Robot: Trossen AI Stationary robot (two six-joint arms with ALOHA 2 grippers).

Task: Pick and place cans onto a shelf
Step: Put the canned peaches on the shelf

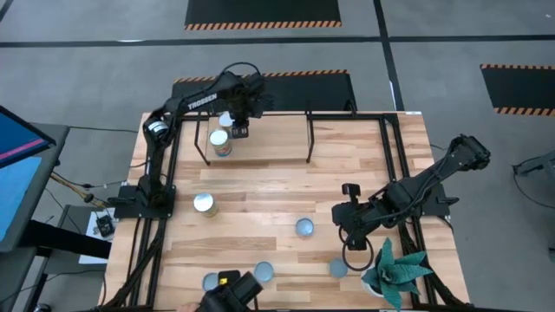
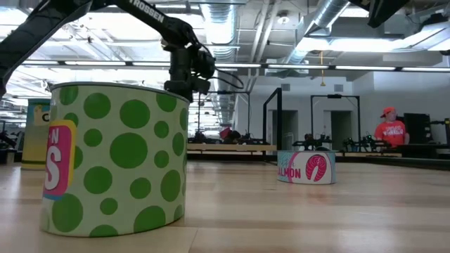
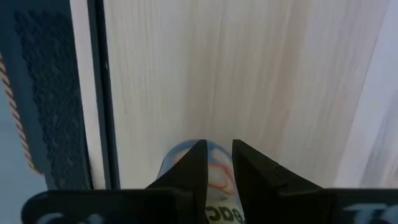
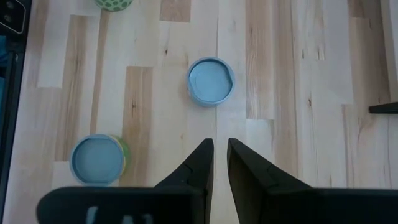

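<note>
While poised above shelf [image 1: 260,130], left gripper [image 1: 238,130] nearly closed, empty, by can [image 3: 208,177]; right gripper [image 4: 220,163] nearly closed, empty, over bench [image 1: 277,195].

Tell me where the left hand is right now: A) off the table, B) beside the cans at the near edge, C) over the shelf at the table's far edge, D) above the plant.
C: in the high view the left hand is over the shelf, by a can there.
</note>
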